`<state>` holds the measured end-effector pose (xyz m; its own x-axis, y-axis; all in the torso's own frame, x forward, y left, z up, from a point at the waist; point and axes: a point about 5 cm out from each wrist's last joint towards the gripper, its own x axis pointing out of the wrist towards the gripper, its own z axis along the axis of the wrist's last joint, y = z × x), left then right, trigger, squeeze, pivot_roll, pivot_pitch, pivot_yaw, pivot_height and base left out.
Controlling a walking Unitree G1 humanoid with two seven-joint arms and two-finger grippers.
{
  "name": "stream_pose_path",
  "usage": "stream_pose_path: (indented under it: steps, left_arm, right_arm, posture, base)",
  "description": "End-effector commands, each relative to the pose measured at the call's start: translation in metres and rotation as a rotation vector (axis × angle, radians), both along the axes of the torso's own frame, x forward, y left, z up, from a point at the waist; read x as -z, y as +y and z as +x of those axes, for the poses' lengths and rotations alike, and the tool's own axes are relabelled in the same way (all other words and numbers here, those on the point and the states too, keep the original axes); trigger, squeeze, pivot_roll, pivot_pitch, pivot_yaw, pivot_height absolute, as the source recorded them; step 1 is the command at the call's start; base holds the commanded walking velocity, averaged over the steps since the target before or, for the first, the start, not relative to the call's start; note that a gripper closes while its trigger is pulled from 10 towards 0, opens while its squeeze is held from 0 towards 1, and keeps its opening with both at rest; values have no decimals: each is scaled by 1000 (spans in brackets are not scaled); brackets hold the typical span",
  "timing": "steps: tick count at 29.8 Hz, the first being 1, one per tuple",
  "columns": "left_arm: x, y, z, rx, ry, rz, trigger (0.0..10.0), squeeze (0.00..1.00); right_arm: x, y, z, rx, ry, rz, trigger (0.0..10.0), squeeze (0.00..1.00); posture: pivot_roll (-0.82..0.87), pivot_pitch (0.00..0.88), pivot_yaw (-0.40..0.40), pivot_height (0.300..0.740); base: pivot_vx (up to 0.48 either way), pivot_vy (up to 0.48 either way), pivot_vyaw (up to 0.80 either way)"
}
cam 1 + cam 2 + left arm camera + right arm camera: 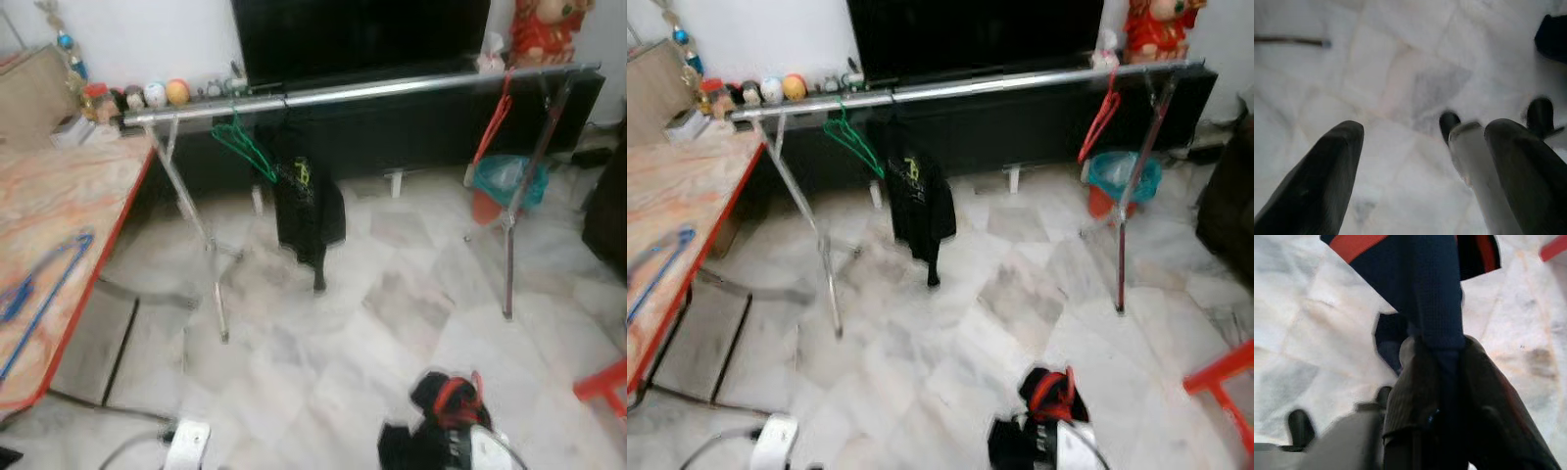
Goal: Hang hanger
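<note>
The clothes rail (372, 90) stands well ahead of both sets of fingers, a long silver bar on crossed legs in front of the dark TV unit (411, 127). A black garment (309, 211), a green hanger (245, 145) and a red hanger (493, 122) hang from it already. The orange-topped bench (59, 215) stands close by on the left gripper's side, with a blue hanger (39, 279) lying flat on it.

The right gripper (1442, 396) has its fingers clenched on a dark blue, red-trimmed garment (1435, 289), pinching a ribbed fold of cloth that hangs out past the fingertips over the marble floor (323, 362). From the head view the bundle (446, 406) sits low, near the robot, with a red curve showing in it that may be a hanger hook. I judge the load light, soft and floppy, likely to sag and swing; any hanger inside would be stiff, thin and slick, best taken at the neck just below the hook.

The left gripper (1425, 161) hangs idle, fingers released and spread over bare floor.

Whether a hanger is actually inside the cloth cannot be told; folds and blur hide it, and the frame edge cuts the bundle off.
</note>
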<state>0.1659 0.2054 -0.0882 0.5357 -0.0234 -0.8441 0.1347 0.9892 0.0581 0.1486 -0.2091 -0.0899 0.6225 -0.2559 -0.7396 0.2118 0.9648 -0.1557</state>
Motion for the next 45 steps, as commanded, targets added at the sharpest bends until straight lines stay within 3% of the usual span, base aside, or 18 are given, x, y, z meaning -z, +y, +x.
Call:
stream_pose_path:
  steps: [1, 16, 17, 31, 34, 35, 38, 45]
  left_arm:
    - [-3, 3, 5, 3, -14, 13, 10000, 0]
    - [-3, 1, 6, 4, -27, 9, 10000, 0]
    - [-4, 2, 9, 6, -34, 8, 10000, 0]
    - [-16, 0, 31, 44, -122, -4, 10000, 0]
    - [-35, -5, 61, 126, -238, -26, 10000, 0]
    - [-35, -5, 61, 126, -238, -26, 10000, 0]
    - [-63, -17, 96, 262, -373, -62, 10000, 0]
    - [-93, -32, 127, 358, -510, -78, 10000, 0]
  right_arm:
    - [-4, 3, 9, -21, -37, 1, 10000, 0]
    - [-26, 4, 47, -89, -208, -26, 10000, 0]
    - [-31, 3, 54, -99, -242, -38, 10000, 0]
    - [-47, -15, 71, -119, -332, -39, 10000, 0]
    - [-60, -22, 83, -244, -380, -35, 10000, 0]
    - [-60, -22, 83, -244, -380, -35, 10000, 0]
    - [-77, -32, 95, -379, -434, -58, 10000, 0]
    - [-102, -44, 111, -461, -532, -86, 10000, 0]
  posture:
    - [-91, 0, 82, 740]
    - [-89, 0, 76, 740]
    - [-89, 0, 75, 740]
    - [-91, 0, 76, 740]
    - [-92, 0, 77, 740]
    - [-92, 0, 77, 740]
    - [-95, 0, 77, 740]
    - [-95, 0, 78, 740]
  base:
    - [0, 0, 0]
    - [0, 0, 38]
    - [0, 0, 544]
    - [0, 0, 184]
    - [0, 0, 0]
    - [0, 0, 0]
    - [0, 0, 0]
    - [0, 0, 0]
